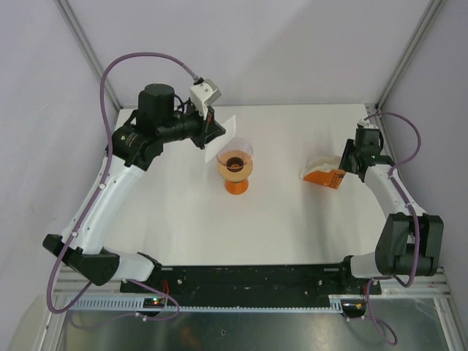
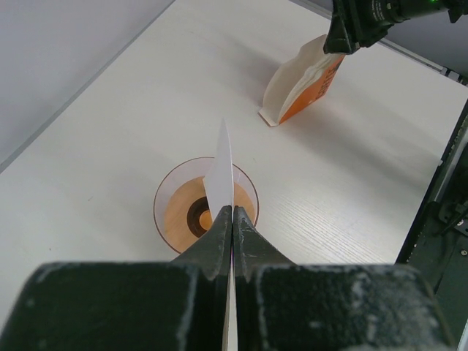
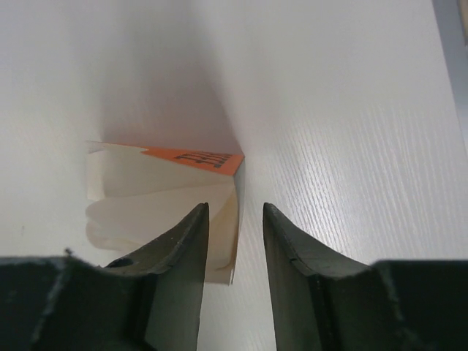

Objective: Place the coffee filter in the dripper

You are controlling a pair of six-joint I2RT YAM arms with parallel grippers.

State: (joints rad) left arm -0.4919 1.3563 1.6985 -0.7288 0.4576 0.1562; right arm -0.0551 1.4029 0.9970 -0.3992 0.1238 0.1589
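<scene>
The left pincer point(image 2: 232, 210) is clamped flat on the filter point(image 2: 221, 168), held on edge above the dripper point(image 2: 170, 191). Whether the paper touches the rim is unclear. The dripper stands mid-counter point(image 1: 292, 219), well apart from every edge. Far right, the right pincer point(image 3: 235, 208) is parted, with the edge of the packet point(image 3: 194, 157) in its gap.
</scene>
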